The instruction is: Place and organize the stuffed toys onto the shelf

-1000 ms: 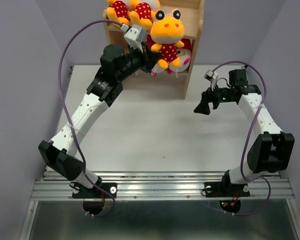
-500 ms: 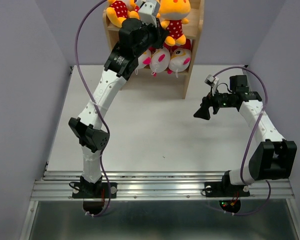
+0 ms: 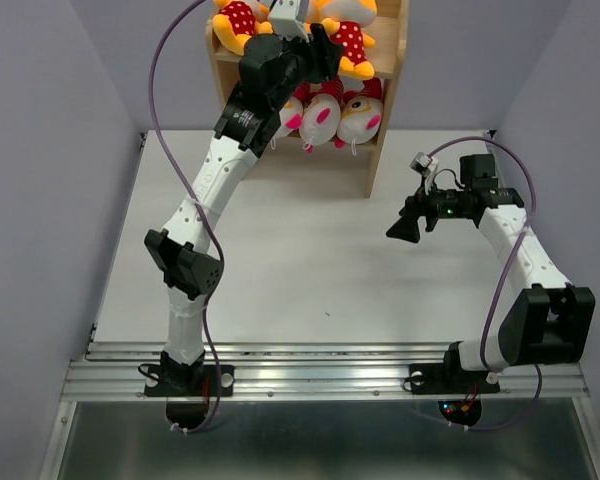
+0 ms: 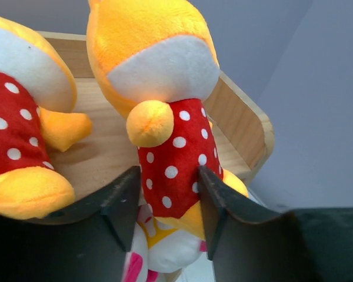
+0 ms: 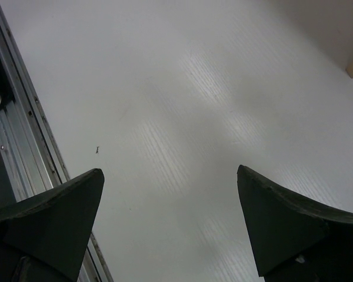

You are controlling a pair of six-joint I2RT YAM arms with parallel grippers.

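Observation:
The wooden shelf point(image 3: 389, 60) stands at the back of the table. On its upper board a yellow-orange stuffed toy in a red dotted shirt point(image 4: 173, 147) sits upright beside another like it point(image 4: 12, 117). My left gripper point(image 4: 167, 176) is open, one finger on each side of that toy's red body, close against it without squeezing. From above, the left gripper point(image 3: 323, 52) reaches into the upper tier. Three white-headed toys point(image 3: 321, 115) rest in the tier below. Over the bare table at the right, my right gripper point(image 3: 401, 228) is open and empty.
The shelf's right side panel point(image 4: 247, 123) rises close beside the seated toy. The white table point(image 3: 280, 250) stretches between the arms, with a metal rail point(image 3: 320, 375) along its near edge. Grey walls close in on both sides.
My left arm has lifted the yellow-orange toy from in front of the lower tier up onto the upper board, and its jaws have parted. The right arm has barely moved.

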